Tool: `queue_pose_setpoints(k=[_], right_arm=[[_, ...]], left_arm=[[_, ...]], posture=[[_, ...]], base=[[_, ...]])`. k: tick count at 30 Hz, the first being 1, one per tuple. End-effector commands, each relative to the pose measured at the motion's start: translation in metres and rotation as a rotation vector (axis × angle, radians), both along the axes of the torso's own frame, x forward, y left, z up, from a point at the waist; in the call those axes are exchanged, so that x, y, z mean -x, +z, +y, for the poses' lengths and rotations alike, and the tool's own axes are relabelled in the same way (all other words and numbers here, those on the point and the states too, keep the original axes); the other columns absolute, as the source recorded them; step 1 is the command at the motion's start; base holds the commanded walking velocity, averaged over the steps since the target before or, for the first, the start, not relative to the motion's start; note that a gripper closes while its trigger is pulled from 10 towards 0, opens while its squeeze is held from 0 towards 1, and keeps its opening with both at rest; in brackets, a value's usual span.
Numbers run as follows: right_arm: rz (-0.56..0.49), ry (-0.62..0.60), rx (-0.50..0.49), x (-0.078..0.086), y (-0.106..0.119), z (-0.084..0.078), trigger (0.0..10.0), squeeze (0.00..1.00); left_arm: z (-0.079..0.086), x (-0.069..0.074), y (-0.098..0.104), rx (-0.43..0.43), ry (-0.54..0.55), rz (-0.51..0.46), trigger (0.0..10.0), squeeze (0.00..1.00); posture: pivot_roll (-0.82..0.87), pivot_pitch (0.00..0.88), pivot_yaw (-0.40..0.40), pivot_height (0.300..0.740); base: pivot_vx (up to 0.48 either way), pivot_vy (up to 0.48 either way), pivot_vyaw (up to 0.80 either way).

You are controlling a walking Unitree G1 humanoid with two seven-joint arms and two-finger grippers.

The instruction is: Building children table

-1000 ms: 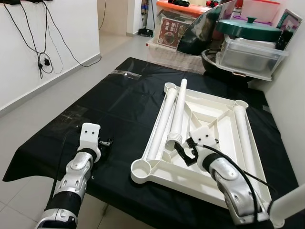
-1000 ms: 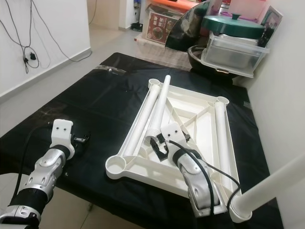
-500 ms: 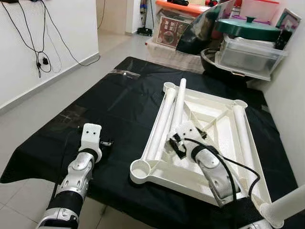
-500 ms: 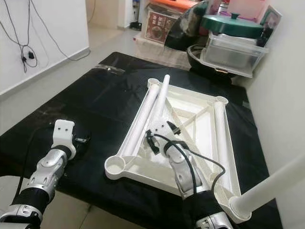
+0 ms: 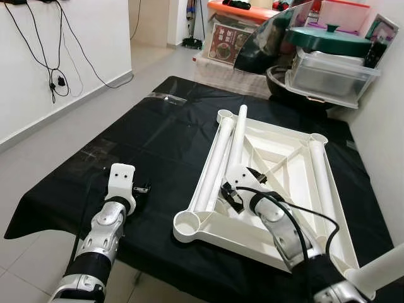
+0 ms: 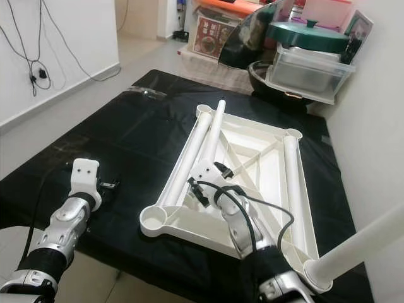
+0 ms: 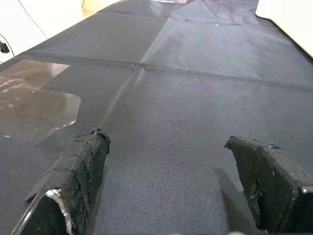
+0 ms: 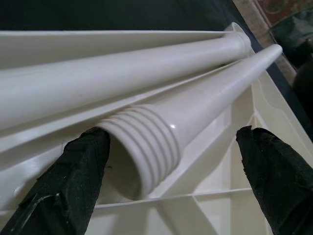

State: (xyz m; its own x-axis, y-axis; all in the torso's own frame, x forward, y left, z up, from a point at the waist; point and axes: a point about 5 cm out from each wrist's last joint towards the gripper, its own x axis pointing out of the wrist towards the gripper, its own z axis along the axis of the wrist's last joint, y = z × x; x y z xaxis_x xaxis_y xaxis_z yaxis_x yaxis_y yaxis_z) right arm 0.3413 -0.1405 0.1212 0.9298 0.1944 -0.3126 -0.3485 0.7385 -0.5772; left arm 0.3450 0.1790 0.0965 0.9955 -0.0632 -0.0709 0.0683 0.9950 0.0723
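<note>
Upside-down white tabletop [image 5: 287,237] on the black cloth [image 5: 158,136]; inside it the right gripper [image 8: 171,166], jaws apart, straddles the ribbed end of a loose white leg [image 5: 237,142] (tapered); left gripper [image 7: 166,191], jaws apart, rests beside the tabletop

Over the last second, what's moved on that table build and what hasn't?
The right gripper has swung toward the robot's left across the upturned tabletop, and its open fingers now straddle the threaded end of the loose leg without closing on it. The leg, the other legs lying along the tabletop, and the left gripper, open over the black cloth, stayed put.
</note>
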Motion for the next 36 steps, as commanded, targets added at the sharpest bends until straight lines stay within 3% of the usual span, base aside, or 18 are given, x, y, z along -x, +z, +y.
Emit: queue_pose_setpoints(k=[1, 10, 19, 20, 24, 36], right_arm=[[0.024, -0.025, 0.042, 0.001, -0.008, -0.006, 10.0, 0.0], [-0.019, -0.045, 0.127, -0.009, -0.003, -0.001, 10.0, 0.0], [-0.104, -0.103, 0.071, -0.015, 0.008, -0.004, 10.0, 0.0], [-0.159, -0.136, 0.048, -0.016, 0.014, -0.006, 0.1, 0.0], [-0.217, -0.166, 0.004, -0.012, 0.013, -0.002, 0.0, 0.0], [-0.177, -0.147, -0.009, -0.006, -0.002, 0.007, 0.0, 0.0]], left_arm=[[-0.007, -0.001, -0.001, -0.005, -0.019, 0.0, 10.0, 0.0], [-0.008, -0.001, -0.001, -0.009, -0.022, 0.005, 10.0, 0.0], [-0.008, -0.002, -0.001, -0.009, -0.023, 0.005, 10.0, 0.0], [-0.009, -0.002, -0.002, -0.01, -0.024, 0.007, 10.0, 0.0], [-0.01, -0.002, -0.003, -0.013, -0.028, 0.014, 10.0, 0.0], [-0.011, -0.003, -0.004, -0.02, -0.035, 0.023, 10.0, 0.0]], posture=[[0.17, 0.0, -0.162, 0.74], [0.18, 0.0, -0.162, 0.74], [0.17, 0.0, -0.161, 0.74], [0.17, 0.0, -0.159, 0.74], [0.16, 0.0, -0.154, 0.74], [0.16, 0.0, -0.152, 0.74]], base=[[0.0, 0.0, 0.0], [0.0, 0.0, 0.0], [0.0, 0.0, 0.0], [0.0, 0.0, 0.0], [0.0, 0.0, 0.0], [0.0, 0.0, 0.0]])
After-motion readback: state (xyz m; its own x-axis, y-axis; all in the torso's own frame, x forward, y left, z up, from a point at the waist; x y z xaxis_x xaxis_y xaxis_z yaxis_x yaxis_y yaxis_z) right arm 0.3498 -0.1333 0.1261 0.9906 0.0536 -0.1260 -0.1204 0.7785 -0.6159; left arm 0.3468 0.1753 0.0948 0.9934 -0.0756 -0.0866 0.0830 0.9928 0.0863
